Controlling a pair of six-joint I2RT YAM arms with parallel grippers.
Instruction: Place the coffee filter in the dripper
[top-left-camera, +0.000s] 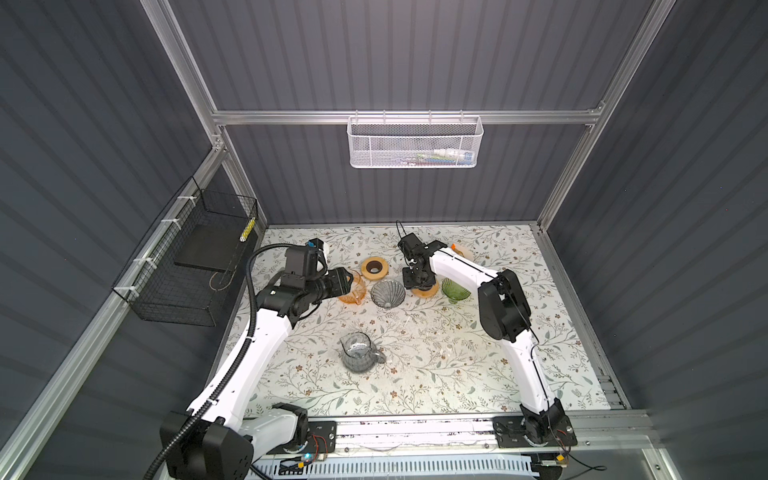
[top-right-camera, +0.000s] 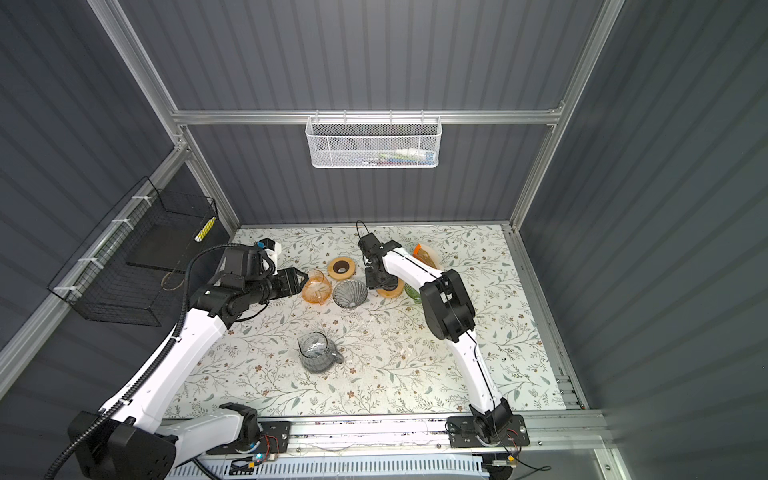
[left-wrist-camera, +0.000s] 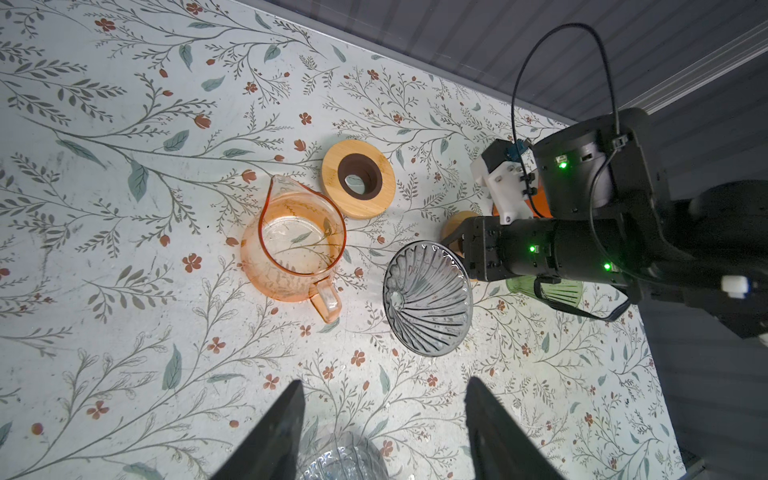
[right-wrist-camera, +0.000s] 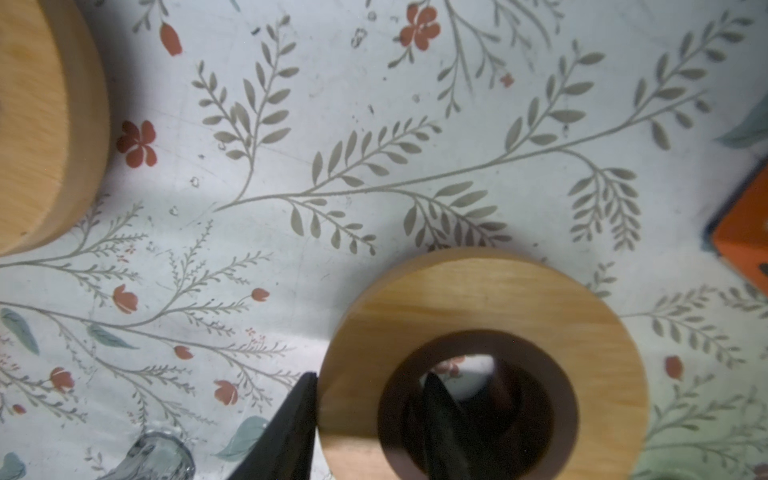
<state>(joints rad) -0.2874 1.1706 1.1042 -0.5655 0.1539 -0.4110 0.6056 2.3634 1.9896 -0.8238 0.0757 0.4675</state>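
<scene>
Flowery worktop (top-left-camera: 436, 374): our grey glass dripper (top-left-camera: 387, 293) stands upright near the middle, no coffee filter in it, and we see no filter yet. Left claw (left-wrist-camera: 384, 381) is apart, empty. Right claw (right-wrist-camera: 370, 376) straddles a wooden ring (right-wrist-camera: 498, 299); pinching, we cannot tell.

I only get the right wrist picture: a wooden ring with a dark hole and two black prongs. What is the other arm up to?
Observer: The left gripper hangs open in the air, holding nothing.
Operator: Any glassware nearby?
Observer: An orange glass pitcher stands upright.
Operator: And the dripper?
Observer: A grey ribbed dripper stands upright between that pitcher and your ring.
</scene>
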